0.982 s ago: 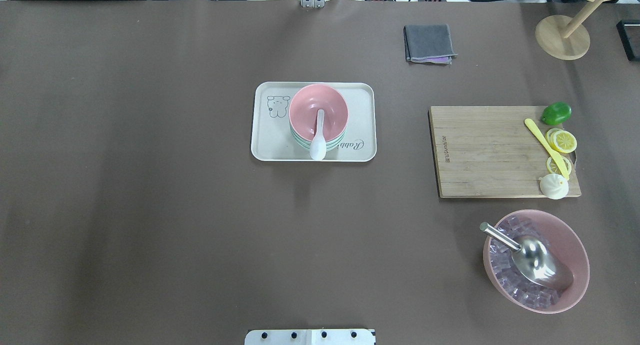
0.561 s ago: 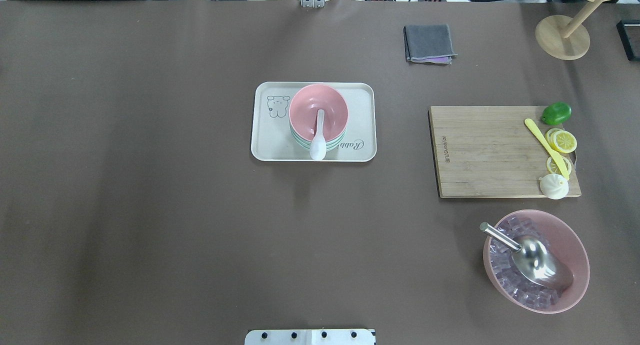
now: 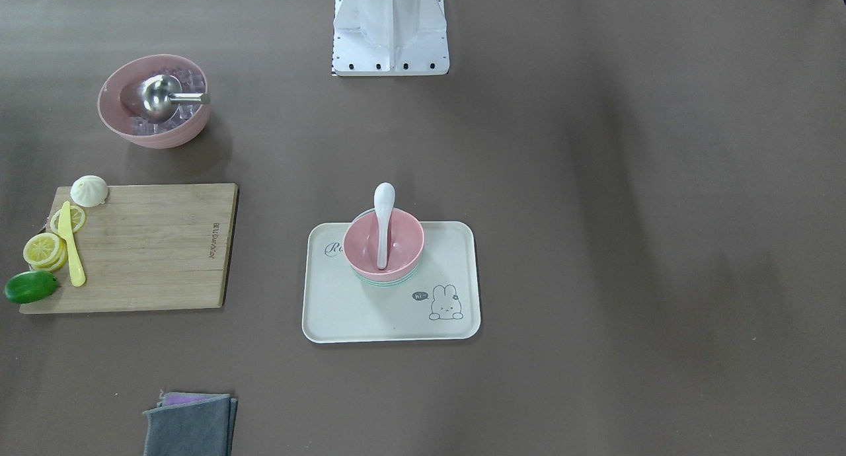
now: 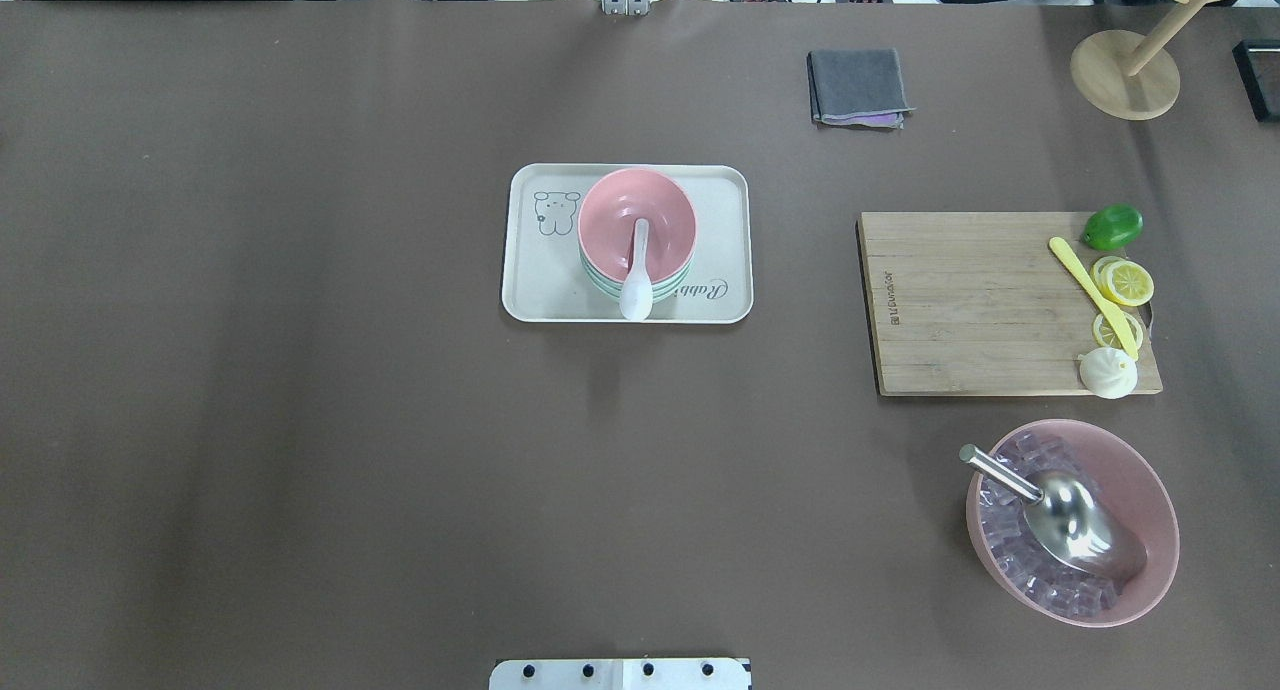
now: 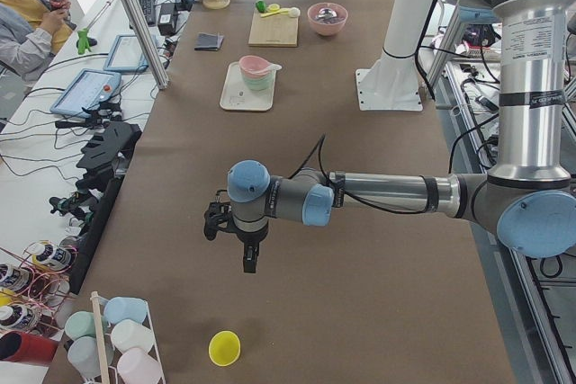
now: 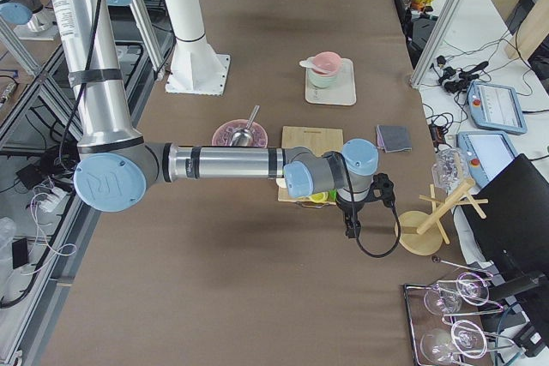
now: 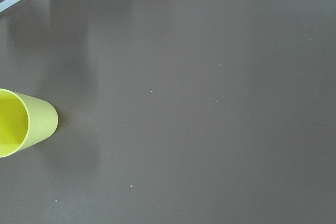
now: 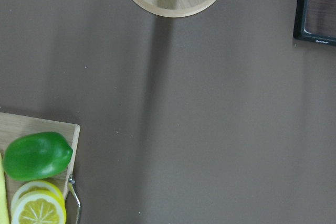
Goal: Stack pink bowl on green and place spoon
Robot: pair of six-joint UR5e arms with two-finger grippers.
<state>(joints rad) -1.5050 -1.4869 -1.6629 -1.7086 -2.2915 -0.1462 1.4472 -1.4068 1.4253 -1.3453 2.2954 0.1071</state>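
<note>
The pink bowl sits nested on the green bowl on the cream tray at the table's middle. The white spoon lies in the pink bowl with its scoop end over the near rim. The front view shows the same stack and spoon. My left gripper hangs over bare table far off to the left, near a yellow cup. My right gripper hangs far off to the right, past the cutting board. I cannot tell whether either is open or shut.
A wooden cutting board with a lime, lemon slices, a yellow knife and a bun lies on the right. A large pink bowl of ice cubes holds a metal scoop. A grey cloth and wooden stand are at the back. A yellow cup stands under the left wrist.
</note>
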